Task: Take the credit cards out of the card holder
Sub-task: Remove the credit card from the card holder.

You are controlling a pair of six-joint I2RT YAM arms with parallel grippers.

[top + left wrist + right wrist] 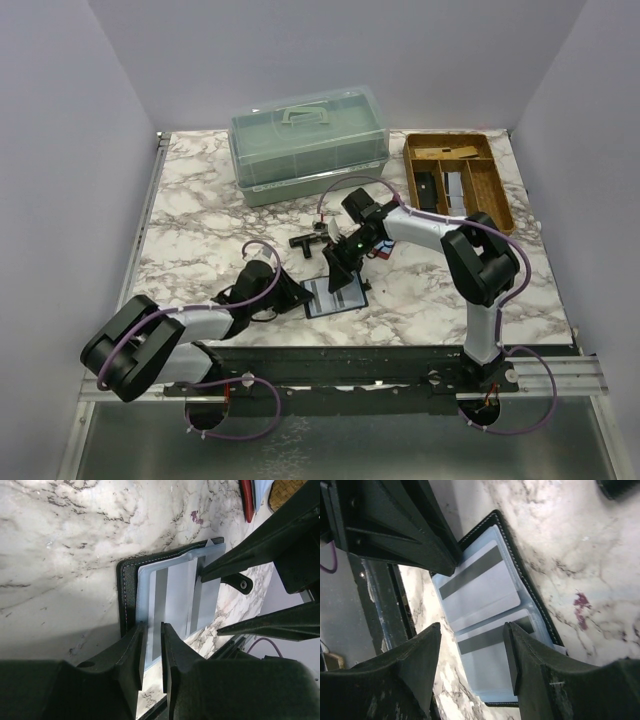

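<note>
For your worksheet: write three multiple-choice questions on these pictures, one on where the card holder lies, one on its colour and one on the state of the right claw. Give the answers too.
1. Where does the card holder lie?
A. on the floor
B. on the marble table, just ahead of the arms
C. in a drawer

2. What colour is its outer cover?
A. red
B. black
C. yellow

3. How does the right claw stand?
A. open above the card holder
B. shut on a pen
C. out of every view

Answers:
1 B: it lies opened flat on the marble.
2 B: a black rim with pale stitching runs round its edge.
3 A: the claw is spread wide, and the cards show in the gap.
</note>
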